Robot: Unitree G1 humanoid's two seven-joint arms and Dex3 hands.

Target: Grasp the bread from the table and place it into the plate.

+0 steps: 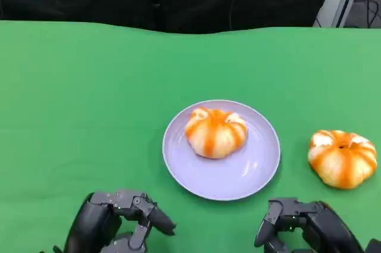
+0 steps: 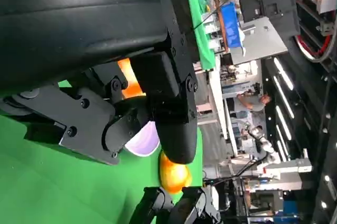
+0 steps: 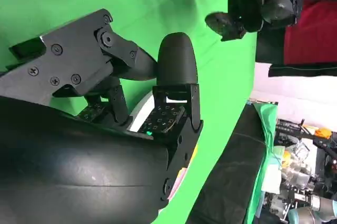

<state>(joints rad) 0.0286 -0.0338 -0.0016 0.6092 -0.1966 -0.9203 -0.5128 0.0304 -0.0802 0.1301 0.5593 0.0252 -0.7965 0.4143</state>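
both hands are cut off at my head view's lower edge: left hand point(image 1: 119, 223) and right hand point(image 1: 303, 224) hold nothing, fingers loosely apart. i count two breads: one bread on the plate point(image 1: 215, 132), one bread on the bench point(image 1: 342, 158) right of the single lilac plate point(image 1: 253, 172).

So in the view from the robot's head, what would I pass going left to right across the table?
Left hand → lilac plate with a bread roll on it → right hand → second bread roll on the green cloth.
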